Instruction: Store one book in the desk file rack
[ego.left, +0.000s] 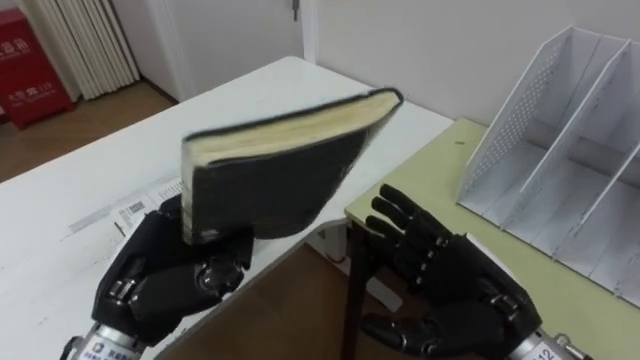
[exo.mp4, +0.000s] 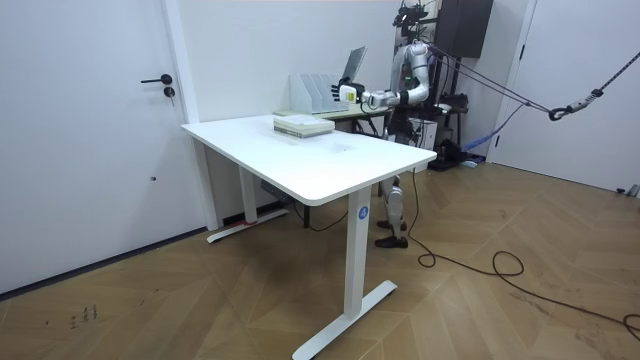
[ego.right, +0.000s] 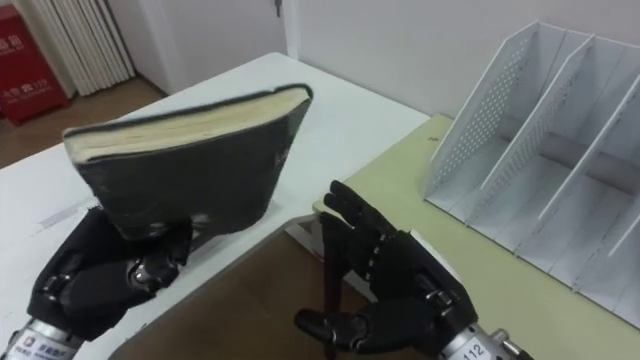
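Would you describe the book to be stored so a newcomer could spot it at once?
Find the white table beside the greenish desk. Over its near edge the left hand grips a black book with cream page edges, held aloft, unlike the pale stack lying flat.

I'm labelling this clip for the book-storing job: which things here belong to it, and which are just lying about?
Part of the job: black book, gripped by the left hand; white file rack on the green desk; open right hand.
Just lying about: white table; printed papers on it; red box on the floor.
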